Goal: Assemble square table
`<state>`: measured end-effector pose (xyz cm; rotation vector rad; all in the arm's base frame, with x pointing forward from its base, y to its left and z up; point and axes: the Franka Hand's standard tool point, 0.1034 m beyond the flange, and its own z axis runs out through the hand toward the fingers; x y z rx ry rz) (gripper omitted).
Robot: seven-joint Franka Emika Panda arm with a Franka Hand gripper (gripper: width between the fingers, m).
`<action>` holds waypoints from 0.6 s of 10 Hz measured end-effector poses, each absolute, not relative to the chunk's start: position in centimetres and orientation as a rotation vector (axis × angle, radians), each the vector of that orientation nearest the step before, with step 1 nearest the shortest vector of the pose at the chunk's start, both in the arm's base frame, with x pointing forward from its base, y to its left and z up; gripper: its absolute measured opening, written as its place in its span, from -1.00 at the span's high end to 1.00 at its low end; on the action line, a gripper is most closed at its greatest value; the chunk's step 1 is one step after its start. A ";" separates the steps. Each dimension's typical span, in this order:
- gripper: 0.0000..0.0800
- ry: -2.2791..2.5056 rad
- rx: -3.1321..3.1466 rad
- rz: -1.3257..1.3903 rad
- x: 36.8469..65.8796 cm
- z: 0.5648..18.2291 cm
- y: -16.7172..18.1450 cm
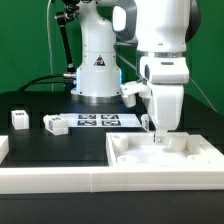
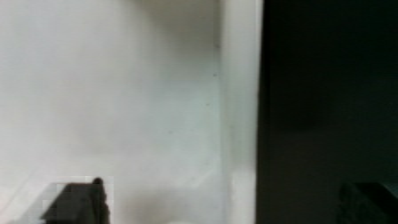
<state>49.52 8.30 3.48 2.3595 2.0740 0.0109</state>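
The square tabletop [image 1: 185, 158] is a large white slab with a raised rim, lying on the black table at the exterior view's right. My gripper [image 1: 158, 137] points straight down at the slab's far edge. In the wrist view the white slab [image 2: 125, 100] fills one side and the black table [image 2: 329, 100] the other. The slab's edge runs between my two dark fingertips [image 2: 75, 203], which stand wide apart, so the gripper [image 2: 222, 205] is open with nothing held. Two white tagged legs [image 1: 20, 118] [image 1: 55, 124] lie at the exterior view's left. A third leg [image 1: 132, 92] lies near the robot base.
The marker board [image 1: 100, 121] lies flat in the middle of the table, in front of the robot base [image 1: 97, 75]. A long low white border wall [image 1: 60, 180] runs along the front edge. Cables hang behind at the exterior view's left.
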 end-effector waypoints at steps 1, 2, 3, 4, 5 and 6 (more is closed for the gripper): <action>-0.62 1.999 2.414 0.015 48.6 4.4 8.6; -0.62 1.928 2.463 0.017 47.8 5.3 8.7; -0.62 1.845 2.514 0.041 47.3 6.2 9.2; -0.62 1.796 2.549 0.042 46.3 6.4 9.8; -0.62 1.819 2.534 0.038 46.5 6.1 9.5; -0.62 1.760 2.579 0.039 46.6 6.0 9.4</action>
